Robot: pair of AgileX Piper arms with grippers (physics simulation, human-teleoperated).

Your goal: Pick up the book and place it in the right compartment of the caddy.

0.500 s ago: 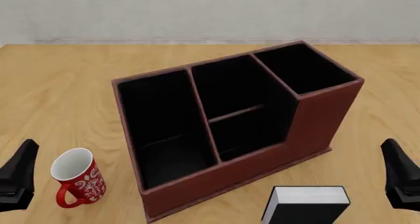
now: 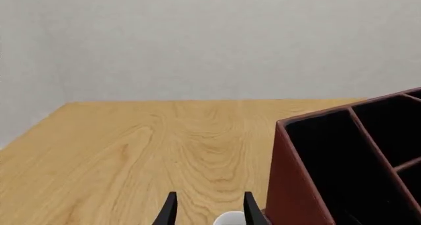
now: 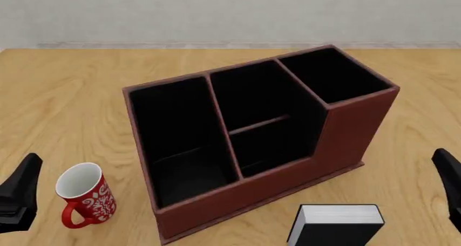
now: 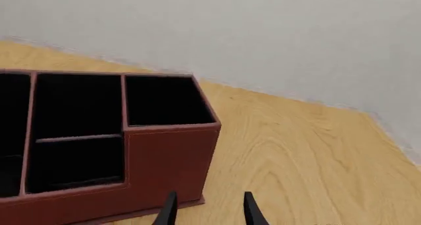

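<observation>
The black book (image 3: pixel 337 224) with white page edges stands upright on the table at the near edge, in front of the caddy's right end. The reddish-brown caddy (image 3: pixel 353 127) stands in the middle, turned at an angle. Its right compartment (image 3: pixel 335 73) is the narrow, deep one at the far right and is empty; it also shows in the right wrist view (image 4: pixel 164 100). My left gripper (image 3: pixel 29 168) is open and empty at the left edge, beside the mug. My right gripper (image 3: pixel 443 162) is open and empty at the right edge, right of the book. The book is out of both wrist views.
A red-and-white mug (image 3: pixel 83 200) stands upright near the caddy's left front corner; its rim (image 2: pixel 230 218) shows between my left fingers. The caddy's left wall (image 2: pixel 289 185) rises close to my left gripper (image 2: pixel 210 215). A grey wall backs the table.
</observation>
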